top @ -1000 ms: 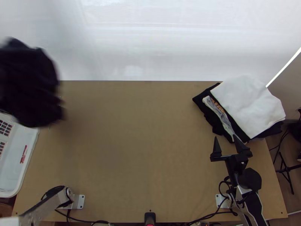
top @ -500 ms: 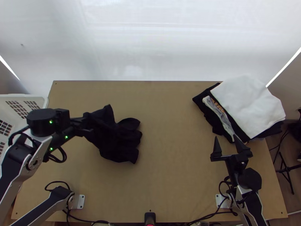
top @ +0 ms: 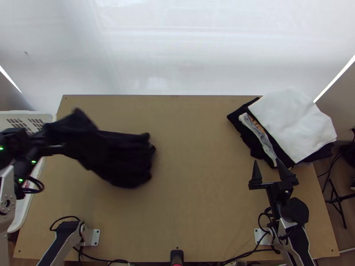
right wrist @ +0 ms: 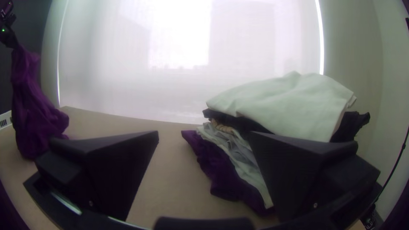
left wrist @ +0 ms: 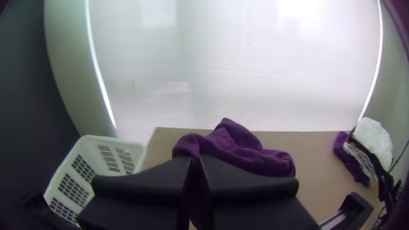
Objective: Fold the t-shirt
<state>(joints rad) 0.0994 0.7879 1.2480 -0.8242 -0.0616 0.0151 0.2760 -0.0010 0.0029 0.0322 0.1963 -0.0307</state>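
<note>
In the top view, reckoned from the middle of the tabletop (top: 199, 199), the white basket (top: 26, 113) is placed at nine o'clock. Folded clothes (top: 295, 126) are stacked at two o'clock, topped by a white piece. The dark shirt (top: 126, 159) is bunched between nine and ten o'clock, hung from the left hand (top: 54, 150), where cloth is pinched between closed fingers. At three o'clock, near the stack, nothing is gripped by the right hand (top: 267, 161); its fingers are spread wide.
</note>
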